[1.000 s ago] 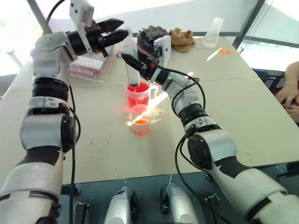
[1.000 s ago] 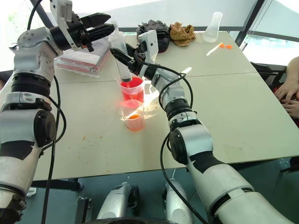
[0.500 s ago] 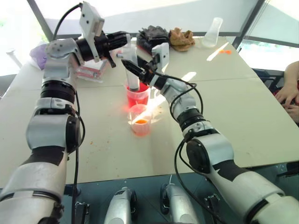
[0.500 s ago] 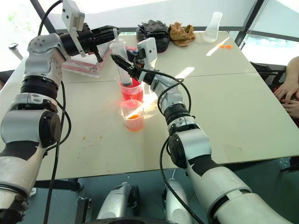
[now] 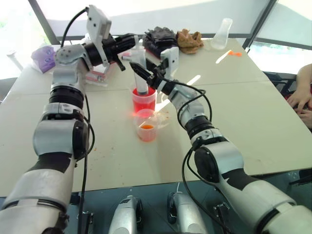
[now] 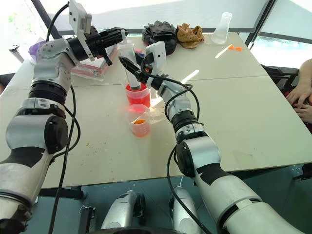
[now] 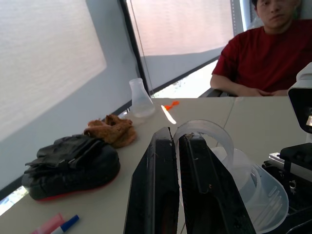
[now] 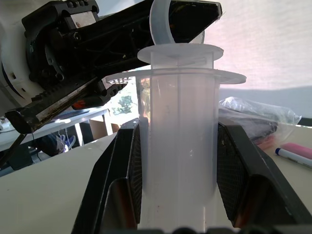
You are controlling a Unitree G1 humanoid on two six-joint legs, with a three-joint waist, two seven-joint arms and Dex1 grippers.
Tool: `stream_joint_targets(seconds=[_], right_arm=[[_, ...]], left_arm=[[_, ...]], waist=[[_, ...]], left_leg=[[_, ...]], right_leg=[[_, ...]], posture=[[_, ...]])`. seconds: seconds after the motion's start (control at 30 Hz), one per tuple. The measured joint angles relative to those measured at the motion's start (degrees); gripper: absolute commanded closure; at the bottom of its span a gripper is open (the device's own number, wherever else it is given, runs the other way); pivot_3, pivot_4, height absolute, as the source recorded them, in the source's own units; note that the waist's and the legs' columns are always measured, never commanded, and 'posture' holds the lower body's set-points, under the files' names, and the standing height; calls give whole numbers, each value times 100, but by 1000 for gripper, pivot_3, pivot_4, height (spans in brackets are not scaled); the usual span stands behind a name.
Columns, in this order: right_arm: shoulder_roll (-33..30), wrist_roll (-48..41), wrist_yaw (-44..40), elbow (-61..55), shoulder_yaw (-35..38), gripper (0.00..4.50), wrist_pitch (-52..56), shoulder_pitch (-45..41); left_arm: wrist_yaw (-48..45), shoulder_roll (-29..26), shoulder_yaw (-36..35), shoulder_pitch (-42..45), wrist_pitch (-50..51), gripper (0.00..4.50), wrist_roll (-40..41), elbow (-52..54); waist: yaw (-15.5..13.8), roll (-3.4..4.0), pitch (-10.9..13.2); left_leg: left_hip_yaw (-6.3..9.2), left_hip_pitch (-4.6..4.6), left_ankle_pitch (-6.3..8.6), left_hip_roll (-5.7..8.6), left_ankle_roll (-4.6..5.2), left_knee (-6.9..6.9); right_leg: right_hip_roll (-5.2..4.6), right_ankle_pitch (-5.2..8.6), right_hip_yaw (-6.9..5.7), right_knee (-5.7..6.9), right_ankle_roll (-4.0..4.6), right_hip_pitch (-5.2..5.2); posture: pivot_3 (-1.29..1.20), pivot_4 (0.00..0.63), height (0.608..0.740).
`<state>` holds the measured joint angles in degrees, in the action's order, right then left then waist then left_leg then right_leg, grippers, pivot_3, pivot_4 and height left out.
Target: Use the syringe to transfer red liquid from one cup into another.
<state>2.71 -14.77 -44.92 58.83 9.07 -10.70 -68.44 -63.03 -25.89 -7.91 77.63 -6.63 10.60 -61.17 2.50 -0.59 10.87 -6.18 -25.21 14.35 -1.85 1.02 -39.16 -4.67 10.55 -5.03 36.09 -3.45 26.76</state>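
from the head view, the right pincer (image 5: 138, 71) is clamped around the barrel of the syringe (image 5: 140, 73), holding it upright with its tip down in the handled beaker (image 5: 144, 100), which is full of red liquid. the left pincer (image 5: 130, 41) sits just above the right one, fingers pressed together at the ring on top of the plunger. the shorter cup (image 5: 146, 125), with only a little orange-red at its bottom, stands right beside the beaker, on the near side of the right pincer and below it, on the worktop (image 5: 234, 107).

from the left wrist, the two black fingers (image 7: 158, 185) are squeezed shut with hardly a gap, and the clear plunger ring (image 7: 204, 130) curves up just behind them; it looks pinched, though the exact contact is hidden. a flask, a brown rag, dark gloves and marker pens lie farther off, and a person in a red shirt sits past the worktop.

from the right wrist, the pads (image 8: 134, 170) sit tight on either side of the pale barrel, the flange and plunger head above them, the left pincer's black body right over that.

i'd say this is the drawing-up step: tip submerged, plunger caught. next calls for a straight, steady pull upward on the plunger while the right pincer keeps the barrel from lifting or tilting.
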Motion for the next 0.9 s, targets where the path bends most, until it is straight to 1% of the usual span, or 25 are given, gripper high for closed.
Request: stream_joint_targets(seconds=[0.83,0.9], right_arm=[[3,8,132,0,2,3045,-100,50],[8,20,130,0,1,3045,-114,71]], left_arm=[[326,97,-197,154,-94,4490,2,-193],[327,91,-195,154,-94,3783,-2,-193]], waist=[[-3,0,0],[0,0,0]], left_leg=[[-1,0,-2,0,-2,0],[0,0,-2,0,-2,0]], right_leg=[[0,0,0,0,0,0],[0,0,0,0,0,0]], posture=[[0,150,740],[0,150,740]])
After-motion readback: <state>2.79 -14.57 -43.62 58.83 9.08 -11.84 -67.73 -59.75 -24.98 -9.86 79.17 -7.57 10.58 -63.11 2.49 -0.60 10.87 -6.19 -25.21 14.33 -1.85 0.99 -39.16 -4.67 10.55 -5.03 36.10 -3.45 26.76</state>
